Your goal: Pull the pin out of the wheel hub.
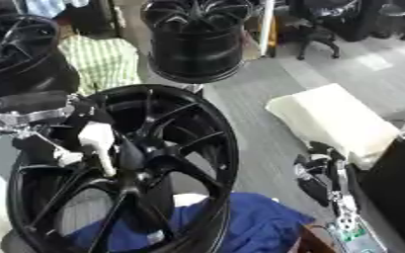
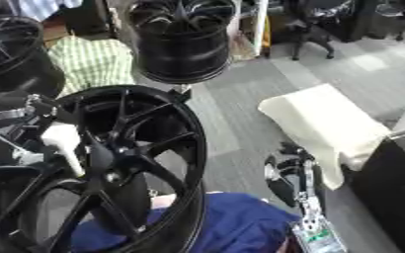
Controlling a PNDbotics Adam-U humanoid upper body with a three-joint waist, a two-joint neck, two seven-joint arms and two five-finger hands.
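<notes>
- We are looking down at a big black wheel hub (image 1: 128, 173) that is lying face up, close in front of us.
- A white pin (image 1: 98, 146) is sticking out near the middle of the wheel hub, between the spokes.
- Our left hand (image 1: 33, 116) is reaching in from the left side and is sitting right beside the top of the pin.
- We cannot tell if its fingers are curling round the pin or only touching it, because dark parts are hiding them.
- Our right hand (image 2: 294, 180) is hanging low on the right, well away from the wheel hub, and it is holding nothing. Its fingers are looking loose and relaxed.
- A blue cloth (image 1: 249, 225) is lying under the wheel hub.
- Another black wheel (image 1: 193, 39) is standing farther back.
- We think we are at the grabbing step, and the pin is not out yet.
- Next, we are needing a good hold on the pin, then a straight pull away from the wheel hub.
</notes>
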